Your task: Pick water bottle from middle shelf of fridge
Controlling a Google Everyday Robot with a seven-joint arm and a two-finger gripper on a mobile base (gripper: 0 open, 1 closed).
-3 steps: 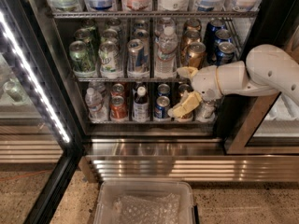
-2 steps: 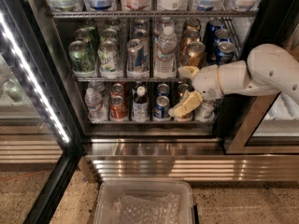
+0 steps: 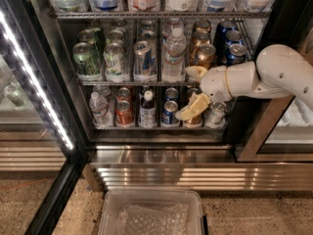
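Note:
The fridge (image 3: 171,176) stands open with its shelves full of drinks. On the middle shelf (image 3: 122,82) a clear ribbed water bottle (image 3: 174,56) with a white cap stands upright among cans, fourth lane from the left. My gripper (image 3: 190,91) comes in from the right on a white arm. It is open and empty, just right of and slightly below the bottle, at the height of the shelf's front rail. One cream finger (image 3: 196,72) is near the bottle's base and the other (image 3: 192,109) hangs in front of the lower shelf's cans.
The lower shelf holds another small water bottle (image 3: 99,107), a dark white-capped bottle (image 3: 146,107) and cans. The glass door with its LED strip (image 3: 34,77) stands open at the left. A clear plastic bin (image 3: 151,212) sits on the floor in front.

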